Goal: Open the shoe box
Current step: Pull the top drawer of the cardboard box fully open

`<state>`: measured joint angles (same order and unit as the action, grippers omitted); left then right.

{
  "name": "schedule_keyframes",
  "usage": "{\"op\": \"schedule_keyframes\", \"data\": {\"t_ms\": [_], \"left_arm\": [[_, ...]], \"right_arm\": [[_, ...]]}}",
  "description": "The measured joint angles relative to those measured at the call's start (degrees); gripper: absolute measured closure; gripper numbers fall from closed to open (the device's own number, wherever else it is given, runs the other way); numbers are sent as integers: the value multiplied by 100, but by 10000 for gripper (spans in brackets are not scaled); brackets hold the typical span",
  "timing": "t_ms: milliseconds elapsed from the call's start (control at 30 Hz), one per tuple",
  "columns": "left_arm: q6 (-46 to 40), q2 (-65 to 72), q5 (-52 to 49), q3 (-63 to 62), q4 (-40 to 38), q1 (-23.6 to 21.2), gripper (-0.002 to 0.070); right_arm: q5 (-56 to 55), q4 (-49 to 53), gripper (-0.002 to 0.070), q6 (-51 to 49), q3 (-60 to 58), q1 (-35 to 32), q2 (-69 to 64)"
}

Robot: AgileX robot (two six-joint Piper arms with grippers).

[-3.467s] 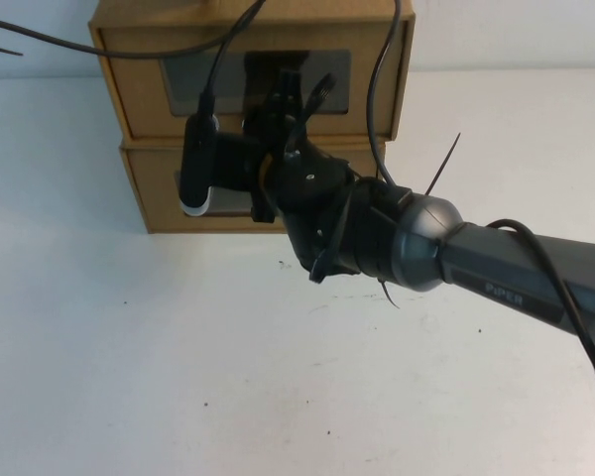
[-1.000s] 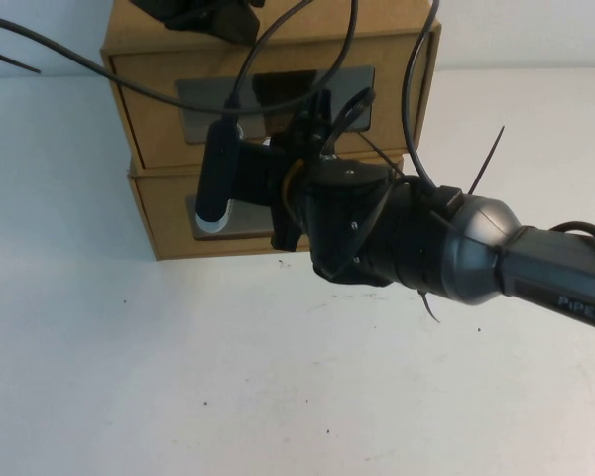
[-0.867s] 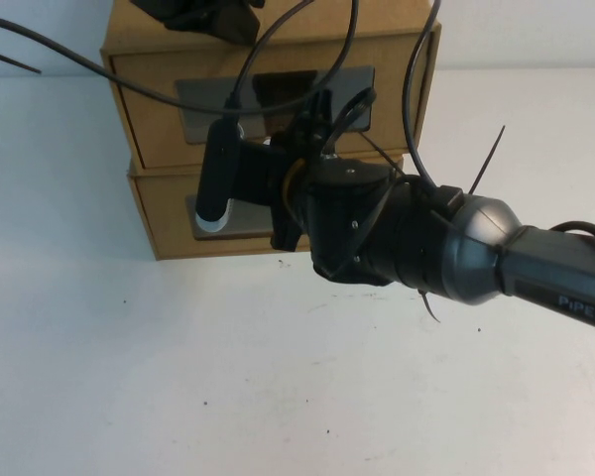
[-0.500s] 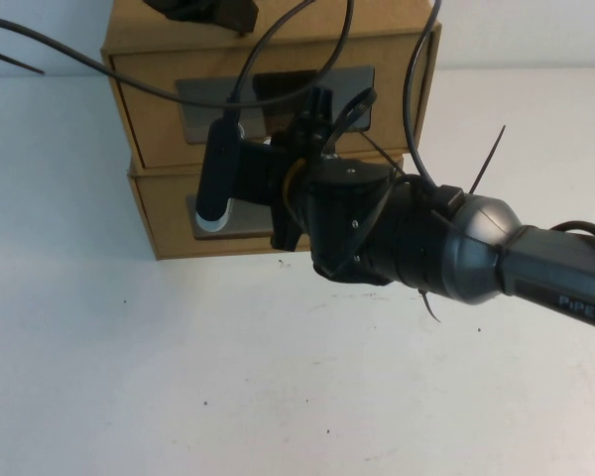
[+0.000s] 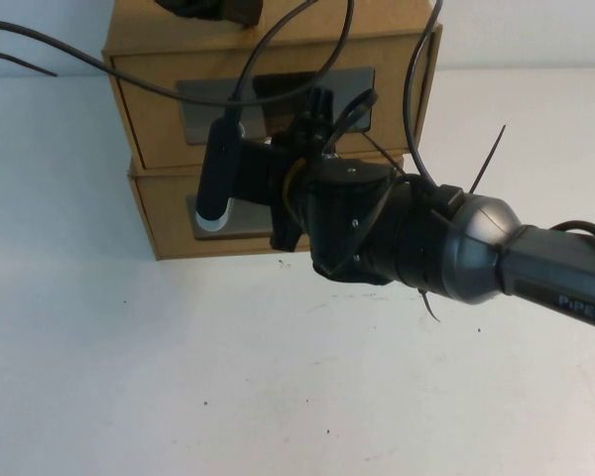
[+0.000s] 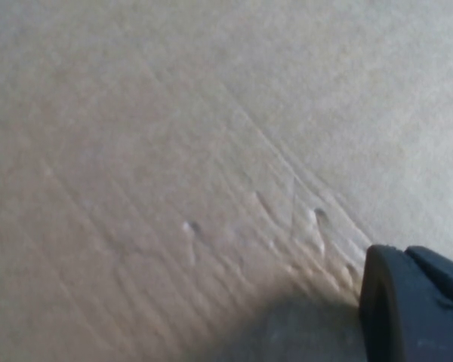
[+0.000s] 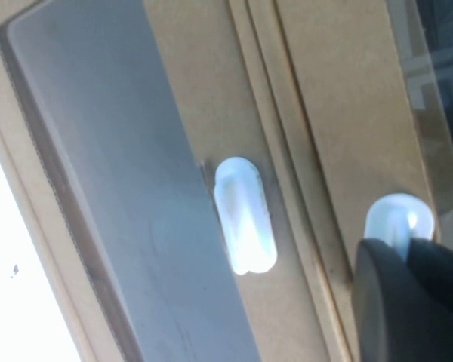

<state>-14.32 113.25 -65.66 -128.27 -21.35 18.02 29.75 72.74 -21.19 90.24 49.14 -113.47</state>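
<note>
Two brown cardboard shoe boxes are stacked at the table's far side, the upper box (image 5: pixel 149 109) on the lower box (image 5: pixel 169 203), each with a grey window in its front. My right gripper (image 5: pixel 320 104) is at the upper box's front, shut on its white pull tab (image 7: pixel 399 215), with the fingertips (image 7: pixel 408 302) pinching it. The lower box's white tab (image 7: pixel 244 215) is free beside its window. My left gripper (image 5: pixel 206 10) rests on top of the upper box; one fingertip (image 6: pixel 415 309) lies against creased cardboard (image 6: pixel 174 151).
The right arm's wrist and its cables hide the middle of both box fronts in the high view. White table (image 5: pixel 129 377) stretches in front of the boxes and to both sides.
Since the earliest frame the right gripper has drawn back with both boxes, and the left gripper has come onto the box top. Over the last second almost nothing moves.
</note>
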Motion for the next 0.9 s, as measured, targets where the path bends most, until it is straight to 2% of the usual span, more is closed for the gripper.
{"op": "schedule_keyframes", "data": {"t_ms": [267, 667, 900], "left_arm": [[-11, 40, -88, -34, -54, -24, 680], [-11, 53, -235, -42, -203, -59, 680], [-1, 62, -269, -42, -262, -59, 680]], "right_arm": [[149, -47, 668, 169, -71, 93, 27], [150, -258, 669, 169, -1115, 394, 898], [273, -827, 669, 169, -1813, 756, 1607]]}}
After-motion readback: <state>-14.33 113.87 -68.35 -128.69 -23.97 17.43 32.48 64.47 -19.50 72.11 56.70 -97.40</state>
